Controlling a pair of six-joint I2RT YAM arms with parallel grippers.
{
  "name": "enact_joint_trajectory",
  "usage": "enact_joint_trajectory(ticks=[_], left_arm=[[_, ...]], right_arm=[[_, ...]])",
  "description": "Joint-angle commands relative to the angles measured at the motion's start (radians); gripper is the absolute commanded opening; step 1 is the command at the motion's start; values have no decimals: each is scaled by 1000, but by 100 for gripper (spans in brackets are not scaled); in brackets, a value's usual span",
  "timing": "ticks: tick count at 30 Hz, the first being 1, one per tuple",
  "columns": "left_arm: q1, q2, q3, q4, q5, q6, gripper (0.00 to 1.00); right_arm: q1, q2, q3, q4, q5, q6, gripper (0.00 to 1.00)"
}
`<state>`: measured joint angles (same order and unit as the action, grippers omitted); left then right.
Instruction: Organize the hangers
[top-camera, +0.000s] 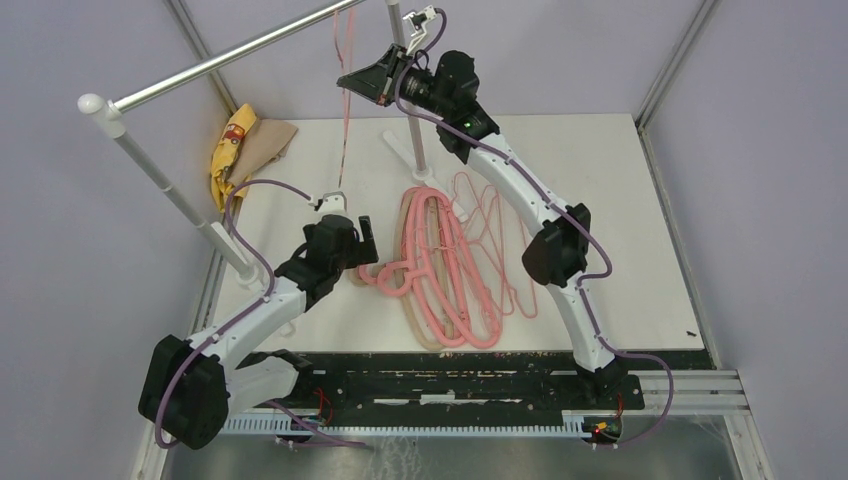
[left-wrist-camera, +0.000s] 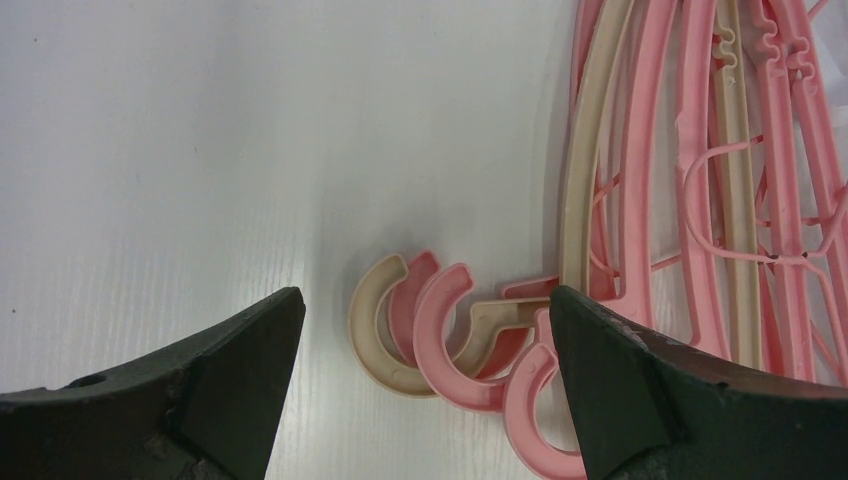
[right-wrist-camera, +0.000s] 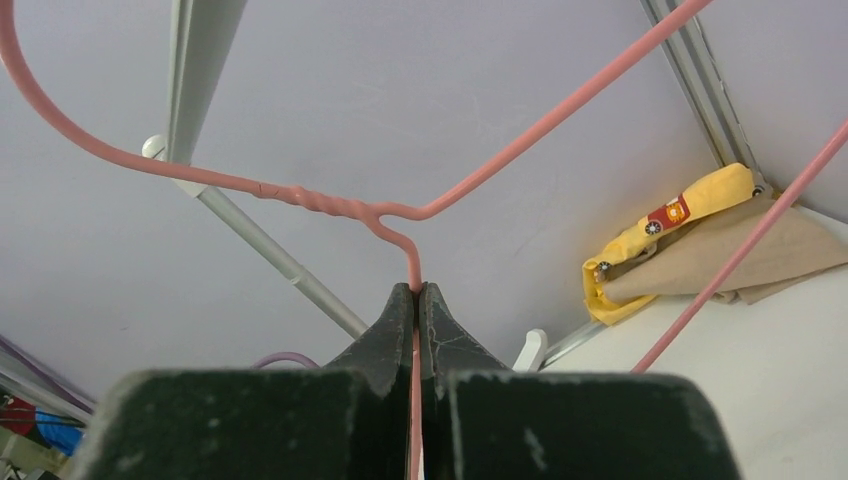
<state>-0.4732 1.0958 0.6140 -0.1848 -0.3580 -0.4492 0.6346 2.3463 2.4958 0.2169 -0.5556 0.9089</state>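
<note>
A pile of thick pink plastic hangers with a beige one lies at the table's middle, and thin pink wire hangers lie beside it on the right. My left gripper is open and empty, low over the pile's hook ends. In the left wrist view the gripper has the beige hook and pink hooks between its fingers. My right gripper is raised by the rail, shut on a thin pink wire hanger. In the right wrist view it pinches the hanger's wire below the twisted neck.
A silver rail runs across the back on two posts, one at the left and one at the middle. Yellow and tan cloth lies at the back left, and it also shows in the right wrist view.
</note>
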Motion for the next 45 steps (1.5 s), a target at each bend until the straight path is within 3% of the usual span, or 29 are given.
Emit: enact_joint_trajectory(ticks=[1, 8, 14, 28, 34, 38, 42, 45], left_arm=[[-3, 0, 7, 42, 12, -33, 99], [-3, -13, -5, 50, 7, -32, 99], [-4, -4, 8, 46, 15, -30, 99], [-3, -17, 7, 51, 31, -32, 99], [-3, -11, 2, 63, 40, -31, 99], [-3, -23, -8, 61, 36, -32, 99], [-4, -40, -19, 62, 30, -36, 99], [-3, -40, -19, 62, 28, -36, 99]], right_arm=[[6, -21, 129, -41, 35, -29, 1], [19, -1, 146, 36, 15, -20, 1], [24, 20, 183, -63, 99, -69, 1], [1, 111, 268, -94, 257, -57, 4], [-21, 73, 199, -72, 262, -29, 14], [-36, 6, 71, -56, 293, -20, 14], [-68, -2, 47, -56, 273, 33, 15], [-88, -9, 19, -11, 220, 79, 26]])
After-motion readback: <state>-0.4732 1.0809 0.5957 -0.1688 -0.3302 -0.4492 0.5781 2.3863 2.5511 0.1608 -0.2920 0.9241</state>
